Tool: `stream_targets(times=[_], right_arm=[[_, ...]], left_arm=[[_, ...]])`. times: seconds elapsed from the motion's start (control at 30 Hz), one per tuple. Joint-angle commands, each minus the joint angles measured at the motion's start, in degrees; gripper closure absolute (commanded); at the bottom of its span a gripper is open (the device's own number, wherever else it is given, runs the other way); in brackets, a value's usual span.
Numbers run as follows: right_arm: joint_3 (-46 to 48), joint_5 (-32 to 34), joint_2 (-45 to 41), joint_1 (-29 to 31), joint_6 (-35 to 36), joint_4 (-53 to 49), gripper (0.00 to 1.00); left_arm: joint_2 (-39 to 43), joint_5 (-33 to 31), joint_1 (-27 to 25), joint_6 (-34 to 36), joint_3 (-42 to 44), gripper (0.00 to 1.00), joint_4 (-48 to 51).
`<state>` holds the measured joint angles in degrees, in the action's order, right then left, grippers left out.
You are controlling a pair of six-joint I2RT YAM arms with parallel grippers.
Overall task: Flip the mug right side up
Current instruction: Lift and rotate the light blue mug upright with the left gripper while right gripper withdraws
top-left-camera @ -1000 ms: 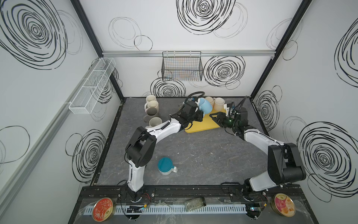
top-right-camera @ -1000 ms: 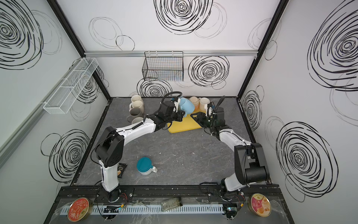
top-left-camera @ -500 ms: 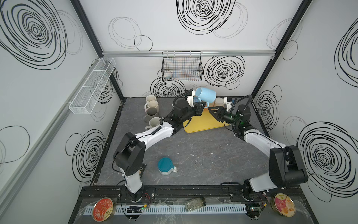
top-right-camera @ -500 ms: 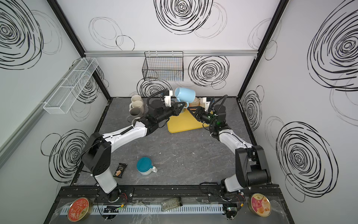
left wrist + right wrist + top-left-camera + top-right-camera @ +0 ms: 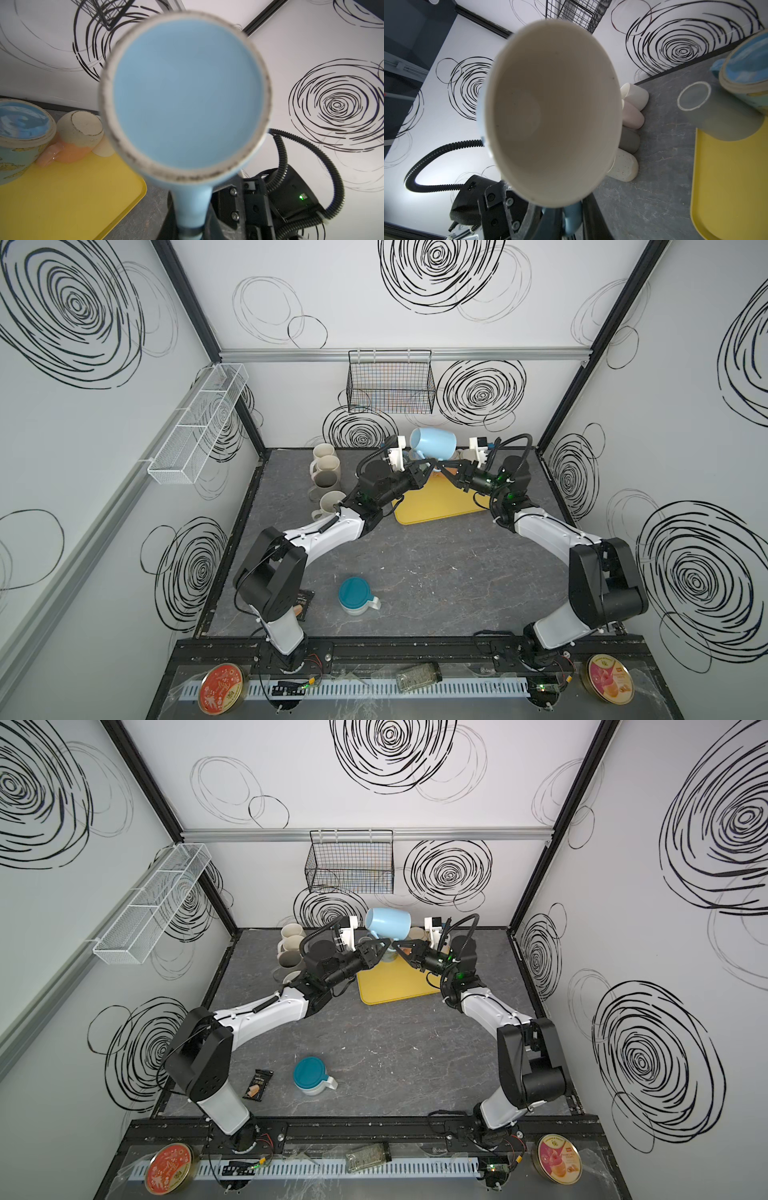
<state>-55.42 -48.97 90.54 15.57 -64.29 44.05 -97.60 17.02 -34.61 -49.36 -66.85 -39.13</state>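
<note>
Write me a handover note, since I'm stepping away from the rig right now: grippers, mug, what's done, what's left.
Left gripper: shut on the handle of the light blue mug.
Right gripper: shut, apparently on the same handle from the opposite side.
Mug: in the air above the back of the yellow tray, on its side, base toward the left arm, mouth toward the right arm.
Done: lifted, half turned.
Left: turn it mouth up, set it down, release.
</note>
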Motion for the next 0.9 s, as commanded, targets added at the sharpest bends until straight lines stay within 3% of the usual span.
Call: stream_targets(times=[0.0, 0.07, 0.17, 0.33, 0.5, 0.87], right_arm=[[-2.2, -1.3, 0.3, 1.3, -0.9, 4.7, 0.93], [-2.9, -1.5, 0.5, 1.8, 0.0, 4.4, 0.99], [-4.1, -1.5, 0.7, 2.6, 2.5, 3.8, 1.0], [-7.6, -0.8, 0.6, 4.8, 9.8, -2.0, 1.0], [-11.7, 3.4, 0.6, 7.3, 20.8, -10.4, 1.0], [-25.7, 17.8, 6.8, 12.7, 44.4, -34.2, 1.0]], left_arm=[[5.5, 2.0, 0.9, -0.9, 1.5, 1.0, -11.7], [6.9, 2.5, 1.5, -1.0, 3.0, 1.0, -11.9], [9.0, 3.0, 2.5, -0.8, 5.0, 1.0, -11.0], [13.1, 3.6, 4.2, 1.9, 7.9, 0.7, -6.5], [17.7, 4.0, 7.2, 4.2, 11.2, 0.56, -2.1], [26.9, 5.4, 16.3, 9.0, 18.3, 0.52, 9.2]])
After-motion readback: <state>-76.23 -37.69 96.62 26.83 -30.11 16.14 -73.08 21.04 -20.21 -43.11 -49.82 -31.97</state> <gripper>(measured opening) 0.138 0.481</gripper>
